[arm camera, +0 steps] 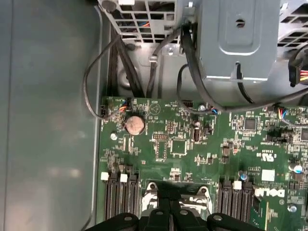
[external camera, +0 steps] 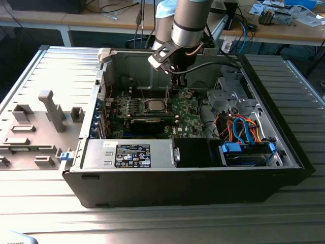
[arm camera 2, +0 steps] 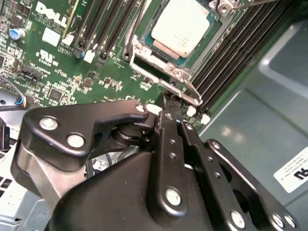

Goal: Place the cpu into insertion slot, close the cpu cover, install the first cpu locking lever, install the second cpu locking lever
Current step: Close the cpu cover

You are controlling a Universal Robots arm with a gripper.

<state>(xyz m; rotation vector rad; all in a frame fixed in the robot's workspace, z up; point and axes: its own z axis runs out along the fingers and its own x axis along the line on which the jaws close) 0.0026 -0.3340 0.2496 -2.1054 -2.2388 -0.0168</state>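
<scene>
The gripper [arm camera 2: 166,103] has its two black fingers drawn together with no gap showing between them and nothing visible in their hold. Its tips stand at the near edge of the cpu cover [arm camera 2: 161,65], close enough that touching or just clear cannot be told. The cover, a thin silvery frame, stands raised at the side of the socket, and the cpu's dull metal top lies uncovered in the socket. A thin metal lever [arm camera 2: 134,29] runs along one side of the socket; whether it is latched cannot be told. Black memory slots [arm camera 2: 240,43] flank the socket on the green motherboard [arm camera 2: 62,62], which carries white printed lettering and small white stickers. A white sticker with dark print [arm camera 2: 293,171] sits on the grey case floor beside the board. In the first wrist view the gripper [arm camera: 168,211] hangs over the socket, with a round coin battery [arm camera: 134,124] further out on the board and black cables beyond it. In the exterior view the gripper [external camera: 179,84] reaches down into the open computer case [external camera: 183,188], just beside the cpu [external camera: 154,105]. A power supply [external camera: 157,152] with a black label of white print [external camera: 133,155] lies along the case's near side, and a blue drive carrier [external camera: 246,152] sits toward the exterior view's right. The case rests on a ribbed grey surface [external camera: 152,223].
</scene>
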